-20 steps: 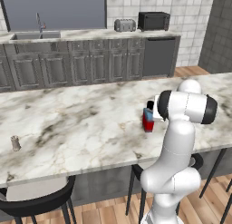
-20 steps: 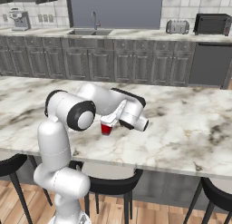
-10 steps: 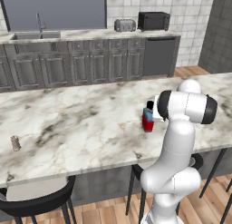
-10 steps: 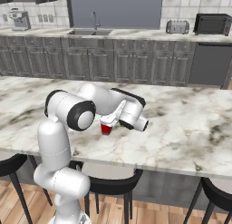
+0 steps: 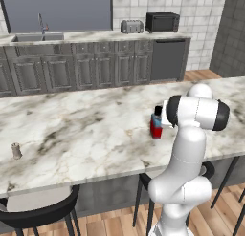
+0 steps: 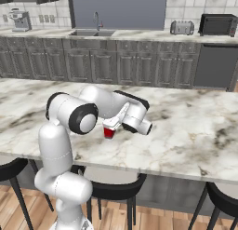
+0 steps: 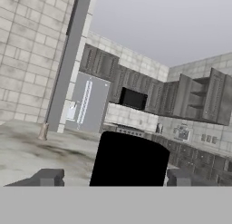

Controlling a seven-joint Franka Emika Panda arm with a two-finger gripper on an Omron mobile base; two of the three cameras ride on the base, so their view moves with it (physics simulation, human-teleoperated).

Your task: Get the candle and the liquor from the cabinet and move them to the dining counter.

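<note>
Now the liquor (image 5: 156, 124) stands upright on the table (image 5: 86, 134), well apart from the candle (image 5: 16, 150), between the hand's (image 7: 115, 177) opened fingers (image 7: 50, 177); probably rigid, smooth, top-heavy, best gripped around its body.

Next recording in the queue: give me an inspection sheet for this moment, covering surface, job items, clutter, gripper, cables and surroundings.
Surface: dining counter, white marble look with grey-brown veins.
Job items: liquor stands upright on the dining counter near its front edge, right by the arm's hand; candle stands upright far along the same top, well apart from the bottle.
Clutter: nothing seen on the dining counter besides the two items.
Gripper: gripper has its finger tips standing apart on either side of the bottle's black cap, with gaps showing; open.
Cables: nothing seen.
Surroundings: black stools under the front edge; back worktop with sink, toaster, dark oven and coffee machine.
</note>
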